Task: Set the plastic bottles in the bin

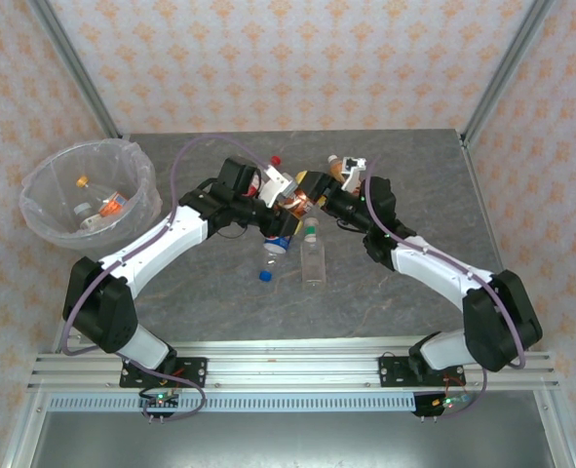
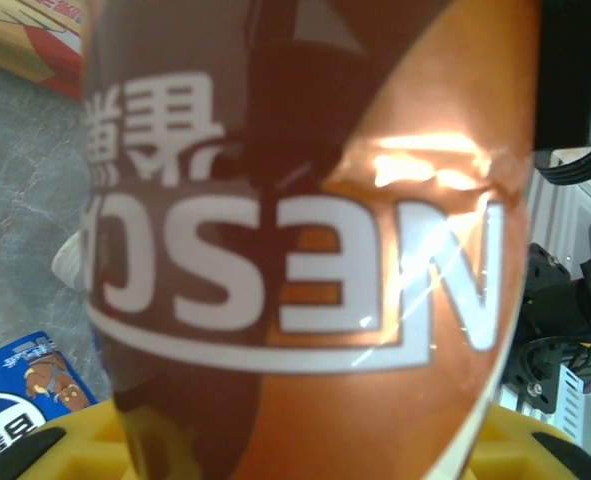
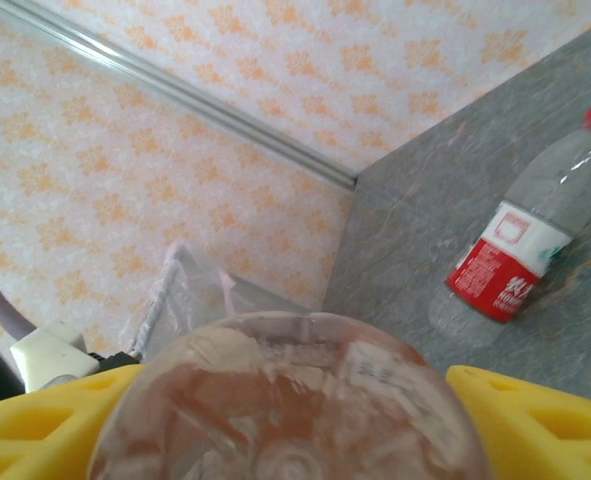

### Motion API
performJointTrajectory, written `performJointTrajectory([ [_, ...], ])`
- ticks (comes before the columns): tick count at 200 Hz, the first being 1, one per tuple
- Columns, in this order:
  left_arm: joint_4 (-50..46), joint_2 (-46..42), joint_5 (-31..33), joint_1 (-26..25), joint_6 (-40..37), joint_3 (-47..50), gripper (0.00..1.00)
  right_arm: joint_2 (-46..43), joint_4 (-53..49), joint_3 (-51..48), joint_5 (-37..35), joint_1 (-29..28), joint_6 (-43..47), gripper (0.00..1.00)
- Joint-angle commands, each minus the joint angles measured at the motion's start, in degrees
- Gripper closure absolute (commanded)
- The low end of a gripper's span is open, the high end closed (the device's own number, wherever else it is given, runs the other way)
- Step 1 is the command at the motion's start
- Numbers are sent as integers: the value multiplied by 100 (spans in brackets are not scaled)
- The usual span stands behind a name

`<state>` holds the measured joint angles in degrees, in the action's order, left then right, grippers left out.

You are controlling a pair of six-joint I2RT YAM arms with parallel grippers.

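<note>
Left wrist camera: my left gripper [image 2: 295, 455] is clamped on the brown-labelled bottle [image 2: 305, 250], which sits mid-frame in the top view. Right gripper [image 3: 290, 430] has what looks like its clear base between its jaws; gripping or loose, I cannot tell. Bin [image 1: 44, 219] stands upper left there
</note>
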<state>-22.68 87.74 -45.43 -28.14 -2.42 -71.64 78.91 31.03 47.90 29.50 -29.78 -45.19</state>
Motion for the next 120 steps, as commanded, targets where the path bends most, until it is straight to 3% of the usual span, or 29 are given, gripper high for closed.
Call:
performJointTrajectory([
  [1,254,-183,398,-7,234,-76,68,-372,159,-136,-466,-10,191,6],
  [5,270,-187,417,-7,245,-70,68,-426,162,-175,-541,-11,219,0],
  [60,325,-144,1031,-7,464,-97,67,-1078,13,-748,-1660,-15,356,1],
  [120,332,-108,1572,85,781,-216,67,-1462,-245,-911,-2128,-15,460,1],
])
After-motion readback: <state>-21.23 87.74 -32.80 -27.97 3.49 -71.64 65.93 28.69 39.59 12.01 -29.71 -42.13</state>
